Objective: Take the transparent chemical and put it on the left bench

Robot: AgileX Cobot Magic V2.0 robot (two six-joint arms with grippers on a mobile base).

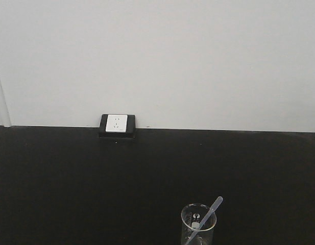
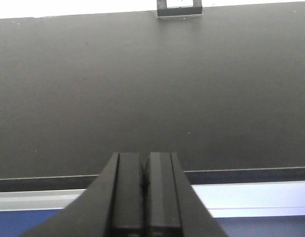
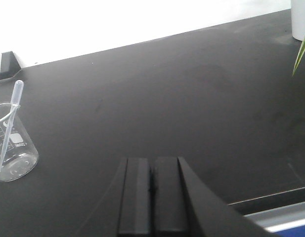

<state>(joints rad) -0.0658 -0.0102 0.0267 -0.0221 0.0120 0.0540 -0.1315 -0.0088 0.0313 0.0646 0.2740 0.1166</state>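
Note:
The transparent chemical [image 1: 209,215] is a thin clear pipette leaning in a glass beaker [image 1: 198,225] at the bottom of the front view, its bulb pointing up and right. In the right wrist view the same pipette [image 3: 10,121] leans in the beaker [image 3: 15,148] at the far left. My right gripper [image 3: 152,163] is shut and holds nothing, well to the right of the beaker and nearer the bench's front. My left gripper [image 2: 145,157] is shut too, with nothing in it, above the front edge of the black bench [image 2: 142,98].
A white wall socket on a black base [image 1: 117,125] sits at the back of the bench against the white wall. A white pot [image 3: 300,19] and a green leaf [image 3: 301,53] show at the far right. The bench's front edge [image 2: 241,173] runs below the left gripper.

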